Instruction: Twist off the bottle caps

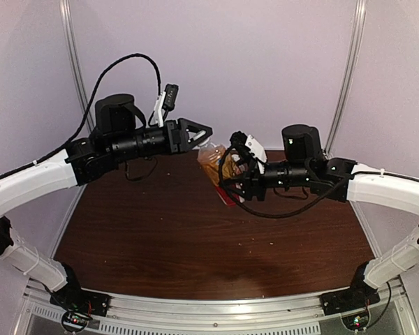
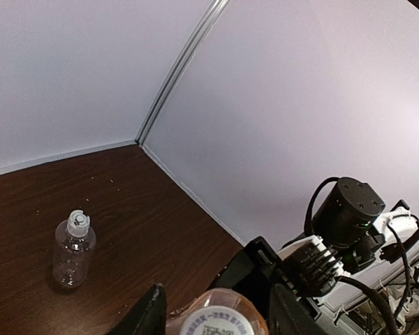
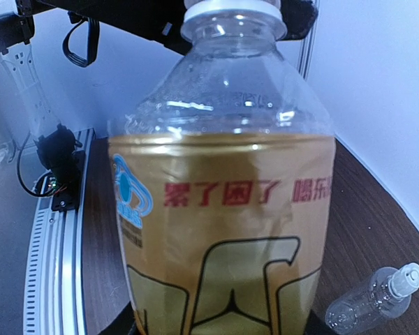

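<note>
The amber bottle (image 1: 211,162) with its gold and red label is held above the table at the back middle. My right gripper (image 1: 228,183) is shut on its lower body; the bottle fills the right wrist view (image 3: 220,209), with its white cap (image 3: 232,10) on top. My left gripper (image 1: 197,135) is open, its jaws standing either side of that cap (image 2: 223,322) with small gaps. The clear bottle (image 2: 73,250) stands on the table with its whitish cap (image 2: 78,222) on. It also shows in the right wrist view (image 3: 370,303). The right arm hides it in the top view.
The dark wooden table (image 1: 195,237) is walled in by pale panels at the back and sides. A metal rail (image 1: 216,314) with both arm bases runs along the near edge. Cables hang from both wrists.
</note>
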